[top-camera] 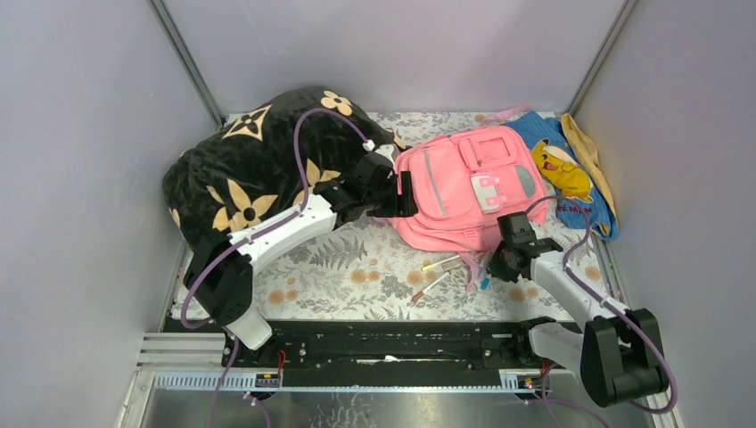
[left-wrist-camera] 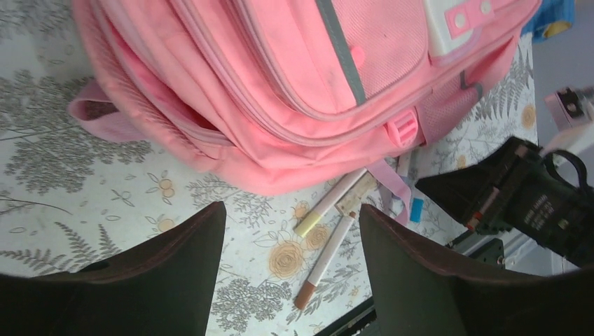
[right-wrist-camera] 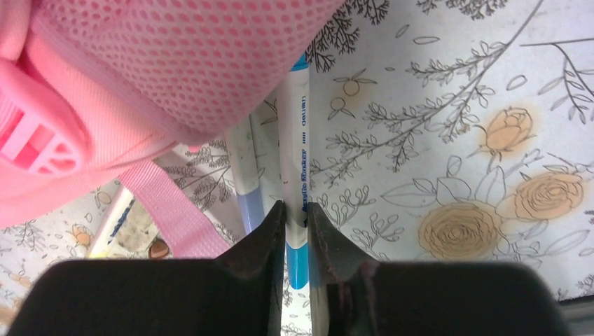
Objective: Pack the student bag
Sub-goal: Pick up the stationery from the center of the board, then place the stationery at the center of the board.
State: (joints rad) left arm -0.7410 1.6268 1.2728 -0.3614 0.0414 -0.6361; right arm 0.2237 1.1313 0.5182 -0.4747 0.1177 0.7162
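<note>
On the floral cloth (top-camera: 357,267) the student bag (top-camera: 468,183) lies front up, a black pillow (top-camera: 250,169) just left of it. At the bag's near edge the right gripper (right-wrist-camera: 295,210) pinches a blue-tipped marker (right-wrist-camera: 294,133); at its left side the left gripper (left-wrist-camera: 291,208) hovers wide open, empty.

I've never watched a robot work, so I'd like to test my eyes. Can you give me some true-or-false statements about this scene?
1. The right fingers grip a blue-capped marker. True.
2. The left fingers hold a pen. False: they stand open and empty.
3. A black pillow with tan flowers lies beside the pink backpack. True.
4. The pink backpack stands upright. False: it lies flat, front patch up.
5. Every pen is packed. False: pens lie on the tablecloth.
</note>
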